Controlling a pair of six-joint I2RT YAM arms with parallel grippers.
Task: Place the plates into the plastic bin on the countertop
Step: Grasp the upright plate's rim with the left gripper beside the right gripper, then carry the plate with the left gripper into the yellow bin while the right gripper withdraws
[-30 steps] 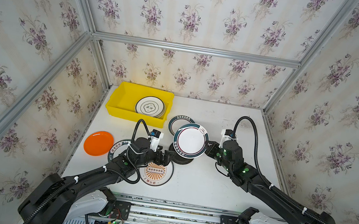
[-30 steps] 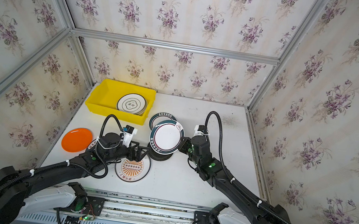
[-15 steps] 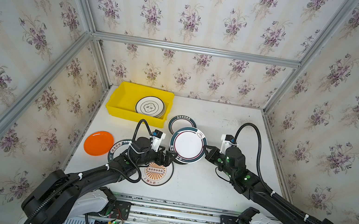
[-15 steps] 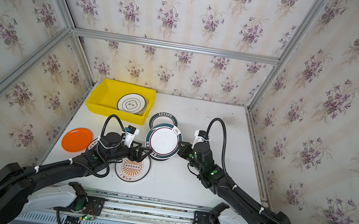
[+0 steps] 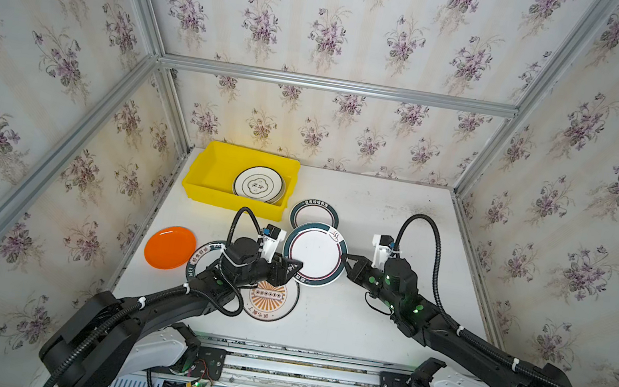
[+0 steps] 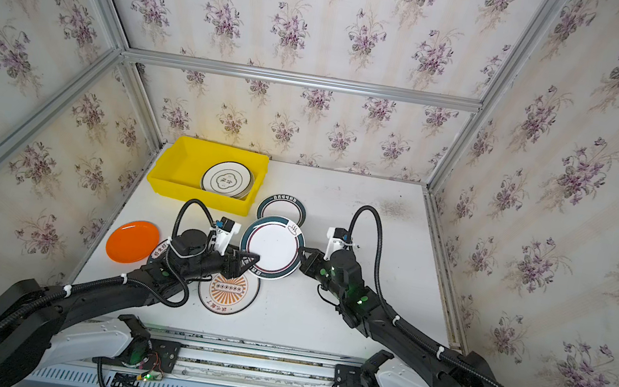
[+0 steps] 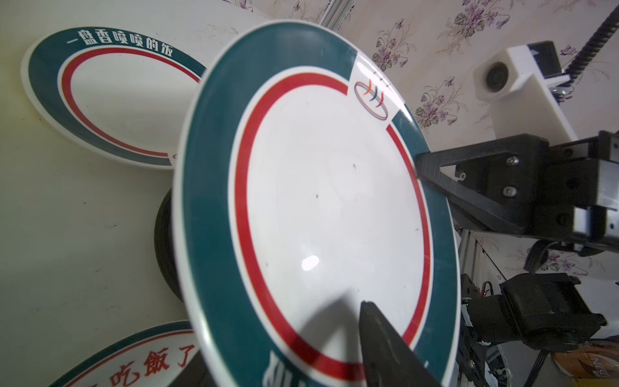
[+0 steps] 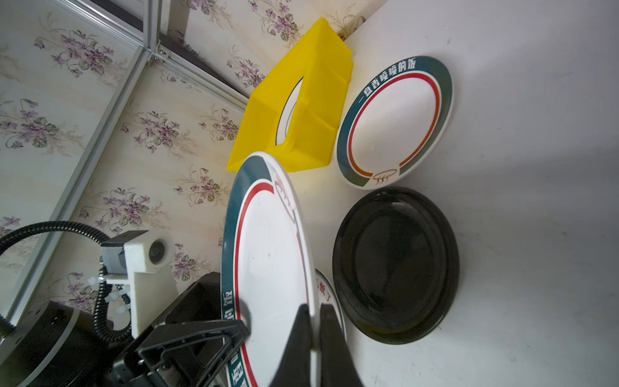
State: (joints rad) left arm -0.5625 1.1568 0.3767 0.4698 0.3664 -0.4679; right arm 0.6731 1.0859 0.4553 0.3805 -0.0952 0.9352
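Handover under way! The right claw point(image 5: 345, 260) is clamped on the rim of the green-rimmed plate point(image 5: 315, 254), holding it tilted clear of the worktop point(image 5: 362, 329) so the opposite rim slots between the jaws of the left claw point(image 5: 294, 266). Have those bitten yet? Not yet. A second ago they stood wide beside the plate; now they've narrowed. Beyond the left claw waits the yellow plastic bin point(image 5: 222, 201), one patterned plate point(image 5: 258, 187) already inside.

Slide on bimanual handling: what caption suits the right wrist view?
Right gripper pinches the rim of a raised green-rimmed plate, left gripper at its opposite edge; black plate and yellow bin nearby.
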